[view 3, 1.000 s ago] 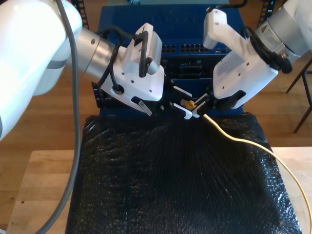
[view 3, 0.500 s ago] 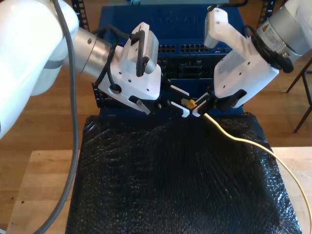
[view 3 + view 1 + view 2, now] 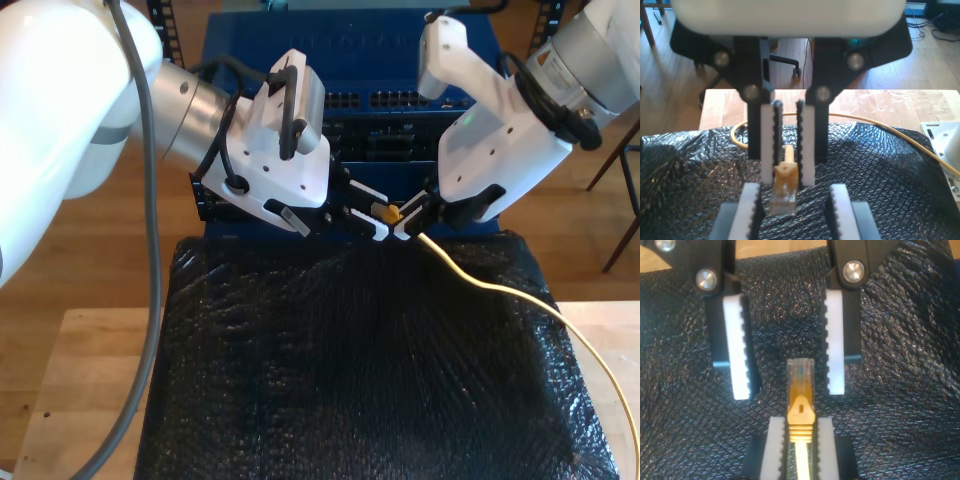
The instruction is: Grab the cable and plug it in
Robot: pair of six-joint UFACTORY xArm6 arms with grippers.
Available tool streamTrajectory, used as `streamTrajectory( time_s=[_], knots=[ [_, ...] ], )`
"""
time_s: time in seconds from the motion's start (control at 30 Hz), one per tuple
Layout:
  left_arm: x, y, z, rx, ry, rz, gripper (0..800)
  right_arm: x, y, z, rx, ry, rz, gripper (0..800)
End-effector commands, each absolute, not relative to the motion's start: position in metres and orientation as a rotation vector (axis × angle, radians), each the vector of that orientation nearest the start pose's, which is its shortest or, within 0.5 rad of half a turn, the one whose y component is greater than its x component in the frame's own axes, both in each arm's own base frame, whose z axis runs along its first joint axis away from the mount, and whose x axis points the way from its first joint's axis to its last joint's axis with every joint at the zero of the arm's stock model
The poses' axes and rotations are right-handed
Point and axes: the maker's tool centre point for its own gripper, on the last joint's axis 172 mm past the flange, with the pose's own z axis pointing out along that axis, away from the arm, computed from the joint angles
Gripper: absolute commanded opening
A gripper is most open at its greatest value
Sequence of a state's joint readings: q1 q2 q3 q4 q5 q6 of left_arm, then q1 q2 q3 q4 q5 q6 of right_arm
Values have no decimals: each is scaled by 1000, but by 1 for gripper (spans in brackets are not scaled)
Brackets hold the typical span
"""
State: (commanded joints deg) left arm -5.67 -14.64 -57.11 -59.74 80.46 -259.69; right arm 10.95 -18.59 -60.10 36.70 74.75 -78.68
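The yellow cable [image 3: 480,282] runs across the black mat from the exterior view's right up to my second gripper [image 3: 410,218], which is shut on it just behind the plug. The clear-yellowish plug [image 3: 800,377] sticks out past the shut pads [image 3: 777,440]. My first gripper [image 3: 368,210] faces it from the exterior view's left. It is open, its white ribbed fingers [image 3: 737,350] standing either side of the plug tip without touching it. In the first wrist view the plug [image 3: 785,192] hangs between my first gripper's open fingertips [image 3: 750,210], with my second gripper [image 3: 787,145] clamped on the cable above it.
A blue rack holding a network switch with rows of ports [image 3: 400,100] stands right behind both grippers. Black bubble-wrap matting [image 3: 350,380] covers the wooden table [image 3: 90,380]. The slack cable [image 3: 880,122] loops over the mat toward the table's front.
My first gripper has shifted a little toward the exterior view's left and stays open around the plug tip. The second gripper and the cable have held still.
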Motion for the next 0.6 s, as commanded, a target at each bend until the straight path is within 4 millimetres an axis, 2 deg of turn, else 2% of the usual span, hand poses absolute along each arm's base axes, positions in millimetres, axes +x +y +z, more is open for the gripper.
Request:
streamTrajectory(
  time_s=[0.6],
  knots=[
    [379,-257,364,1577,-1581,794,190,380,220,346,-1984,-1691,-544,4]
  ],
)
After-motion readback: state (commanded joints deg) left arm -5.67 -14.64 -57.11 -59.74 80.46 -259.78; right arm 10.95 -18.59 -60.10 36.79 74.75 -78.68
